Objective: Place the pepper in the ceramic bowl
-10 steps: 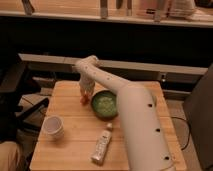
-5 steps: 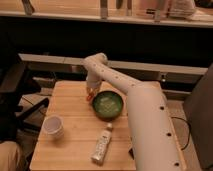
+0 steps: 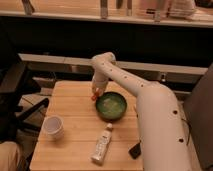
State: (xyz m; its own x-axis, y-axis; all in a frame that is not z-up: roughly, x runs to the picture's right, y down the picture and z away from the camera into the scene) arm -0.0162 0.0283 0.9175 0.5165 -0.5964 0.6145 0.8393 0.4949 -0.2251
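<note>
The ceramic bowl (image 3: 111,105), round, dark green and glossy, sits empty on the wooden table (image 3: 70,150). Just left of its rim the gripper (image 3: 95,93) hangs clenched on the small orange-red pepper (image 3: 93,96). Carrying over and dropping remain.

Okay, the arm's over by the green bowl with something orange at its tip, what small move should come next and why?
Probably a short shift to the right, until the pepper hangs over the bowl. The gripper sits at the bowl's left rim, with the pepper at its tip outside the rim, above the table. Letting go here would likely drop it on the wood.
</note>
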